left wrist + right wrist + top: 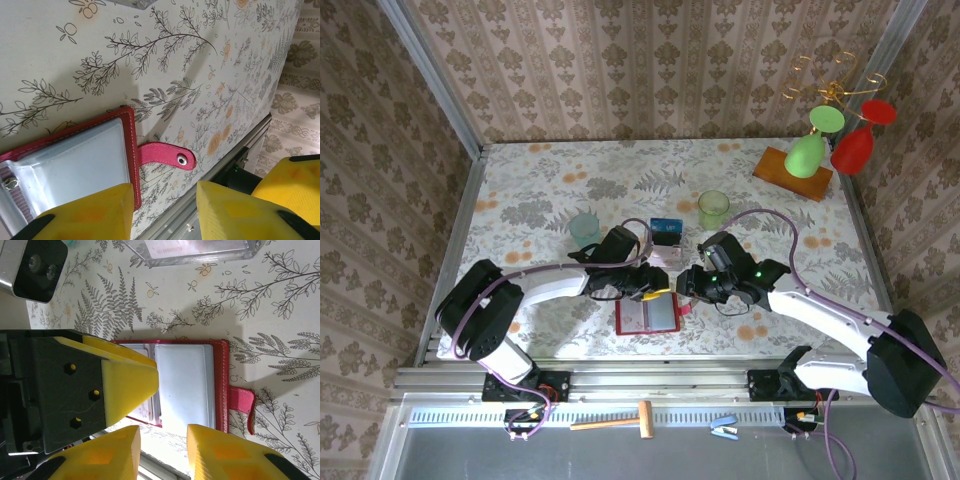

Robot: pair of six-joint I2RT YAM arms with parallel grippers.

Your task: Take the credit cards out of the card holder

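Card holder [647, 317] lay open and flat on the tabletop [540, 180] at the near edge, between the two arms, grey sleeves up, closing tab [165, 156] sticking out sideways. Left fingers [85, 215] were apart with nothing between them, one tip over the holder's edge. Right fingers [225, 455] were also apart and empty, above the holder's far right corner. What looked like a pale pinkish card [148, 412] sat in a sleeve under the left fingertip; the blue one looked to be standing at the clear plastic box. Clear plastic box [190, 252] was just beyond. Judgement: cards are thin, stiff, light and slick, and the holder is soft and will slide or fold. Pin a page with one arm, pinch the card's exposed edge and pull in line with the sleeve.
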